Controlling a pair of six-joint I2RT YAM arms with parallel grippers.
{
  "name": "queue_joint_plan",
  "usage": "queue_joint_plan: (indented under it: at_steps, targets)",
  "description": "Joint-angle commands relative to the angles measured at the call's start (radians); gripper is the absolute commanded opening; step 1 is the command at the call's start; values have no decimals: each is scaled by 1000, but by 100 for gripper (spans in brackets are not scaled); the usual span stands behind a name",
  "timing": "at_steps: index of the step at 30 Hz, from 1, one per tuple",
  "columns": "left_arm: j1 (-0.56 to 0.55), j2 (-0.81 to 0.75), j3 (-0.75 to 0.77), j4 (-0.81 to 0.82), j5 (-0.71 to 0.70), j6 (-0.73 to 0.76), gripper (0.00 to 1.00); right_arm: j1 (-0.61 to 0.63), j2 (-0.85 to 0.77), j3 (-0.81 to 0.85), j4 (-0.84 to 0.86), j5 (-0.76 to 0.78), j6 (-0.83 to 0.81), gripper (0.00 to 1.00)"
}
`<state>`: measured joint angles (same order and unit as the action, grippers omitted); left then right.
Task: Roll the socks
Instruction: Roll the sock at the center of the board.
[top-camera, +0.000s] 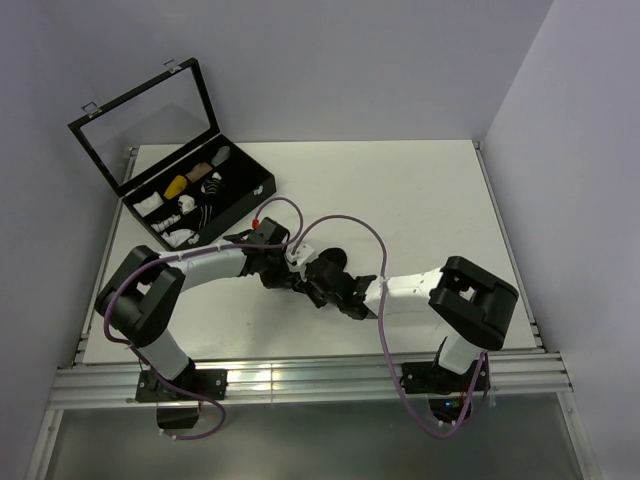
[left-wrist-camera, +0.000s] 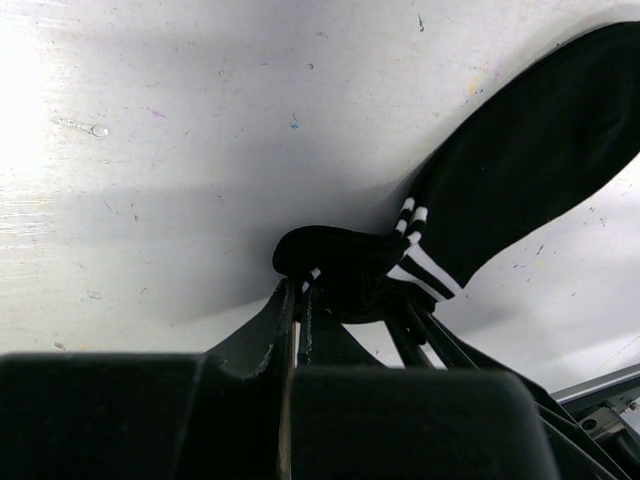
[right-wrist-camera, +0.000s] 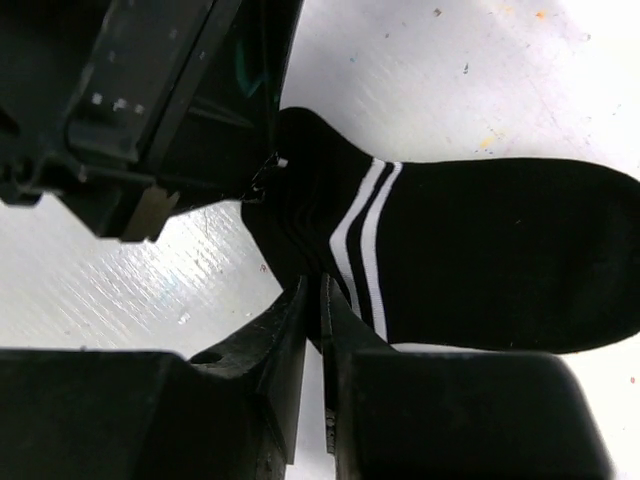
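A black sock (right-wrist-camera: 490, 260) with thin white stripes near the cuff lies on the white table, its foot stretching away from both grippers. In the left wrist view the sock (left-wrist-camera: 520, 170) runs to the upper right and its cuff is bunched up. My left gripper (left-wrist-camera: 303, 292) is shut on the bunched cuff. My right gripper (right-wrist-camera: 321, 285) is shut on the cuff edge just beside the stripes. In the top view the left gripper (top-camera: 290, 285) and right gripper (top-camera: 328, 288) meet at the table's middle, hiding most of the sock. I cannot tell whether a second sock lies under the first.
A black case (top-camera: 235, 200) with its clear lid raised stands at the back left. It holds small white, yellow and tan rolled bundles (top-camera: 176, 186). A metal rail (top-camera: 320, 378) runs along the near edge. Purple cables loop over both arms.
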<state>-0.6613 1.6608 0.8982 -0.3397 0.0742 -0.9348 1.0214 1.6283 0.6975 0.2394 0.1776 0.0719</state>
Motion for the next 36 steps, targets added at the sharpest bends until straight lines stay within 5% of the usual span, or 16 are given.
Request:
queue_joint_plan:
  at_steps: [1,26,36]
  targets:
    - [6,22,-1,-82,-14,44,0,-1,7,36,-14,54,37,16]
    - [25,-6,-44,-55,-42,11,0,-271,44,-1,-170,-328,413,21]
    - [25,1,-1,-79,-44,25,0,-169,-105,48,-232,-132,241,35]
